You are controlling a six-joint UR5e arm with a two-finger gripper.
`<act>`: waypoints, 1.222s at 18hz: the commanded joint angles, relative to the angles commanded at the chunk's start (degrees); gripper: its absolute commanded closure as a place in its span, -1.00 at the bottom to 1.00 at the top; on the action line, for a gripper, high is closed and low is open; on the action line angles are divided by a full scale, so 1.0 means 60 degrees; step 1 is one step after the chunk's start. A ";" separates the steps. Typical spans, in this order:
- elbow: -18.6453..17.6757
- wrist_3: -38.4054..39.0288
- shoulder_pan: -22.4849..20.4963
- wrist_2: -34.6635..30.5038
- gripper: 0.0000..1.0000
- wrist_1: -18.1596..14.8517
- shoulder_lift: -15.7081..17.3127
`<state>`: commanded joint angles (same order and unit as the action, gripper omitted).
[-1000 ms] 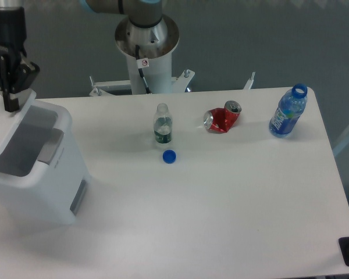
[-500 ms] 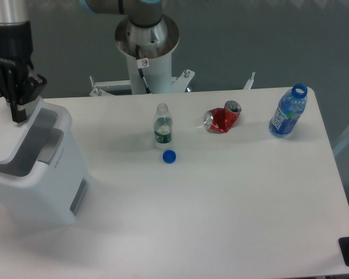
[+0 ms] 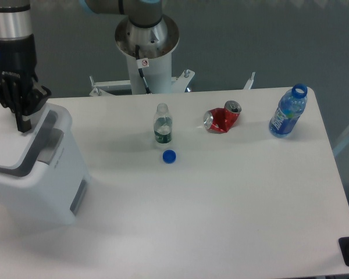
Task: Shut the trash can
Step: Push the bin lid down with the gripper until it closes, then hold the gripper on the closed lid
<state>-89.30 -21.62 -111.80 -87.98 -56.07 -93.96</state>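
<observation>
The gripper hangs tip-down at the far left of the view, its dark fingers drawn together with nothing between them, the tips resting on or just above the white lid of the trash can. That bin sits directly beneath and in front of the tool, a large white box with a grey latch tab just to the camera-right of the fingertips and a grey side recess lower down toward the near face. A thin dark band shows between lid edge and body on the near-left side, so I judge the lid nearly down but perhaps not seated. To finish well, the push should go straight down with the closed fingers acting as a blunt poker, kept on the flat of the lid and not slid off toward the rear rim; pressing closer to the latch side would likely help it click home, while a sideways shove risks tipping or scooting the light plastic body along the table. Well away to the tool's camera-right stand a small clear bottle with a blue cap loose beside it, then a crushed red can, and farthest off a blue bottle; none lies in the way.
</observation>
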 joint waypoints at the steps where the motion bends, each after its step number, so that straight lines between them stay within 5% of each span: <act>1: 0.0000 0.0000 -0.0029 0.0000 1.00 0.0000 -0.0015; 22: -0.0103 -0.0015 -0.0073 0.0000 1.00 0.0029 -0.0366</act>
<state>-89.91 -21.71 -112.24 -87.98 -55.90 -96.15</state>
